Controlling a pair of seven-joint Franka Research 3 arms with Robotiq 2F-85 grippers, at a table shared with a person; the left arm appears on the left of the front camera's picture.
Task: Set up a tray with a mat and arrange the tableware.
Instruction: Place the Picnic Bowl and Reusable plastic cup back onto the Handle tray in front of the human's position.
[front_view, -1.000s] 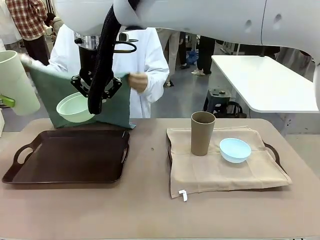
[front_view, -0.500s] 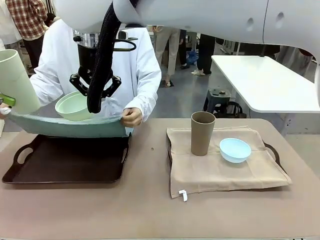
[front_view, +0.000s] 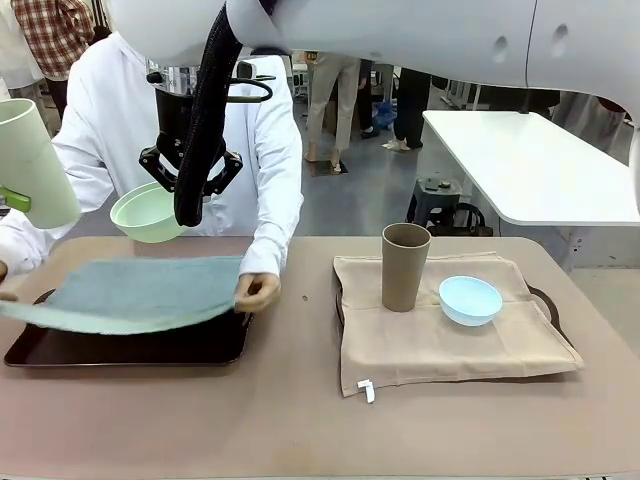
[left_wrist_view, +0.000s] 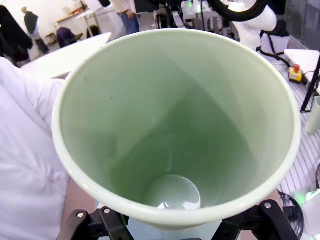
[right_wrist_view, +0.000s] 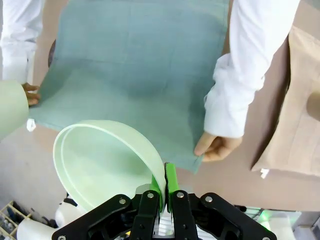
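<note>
right gripper (right_wrist_view: 165, 186): held above the dark tray (front_view: 120, 350), fingers pointing down, pinched shut on the rim of the pale green bowl (front_view: 146, 212), round, matte. left gripper (left_wrist_view: 175, 227): raised at the tray's left, jaws clasping the base of the pale green cup (front_view: 32, 165), tall, tapered. person's hand (front_view: 257, 291): holding the soft teal mat (front_view: 135, 293) over the tray. right of the tray: brown cup (front_view: 404, 266) and light blue bowl (front_view: 469, 299) on a beige cloth (front_view: 440, 340).

Bright, even, soft-shadowed indoor light
</note>
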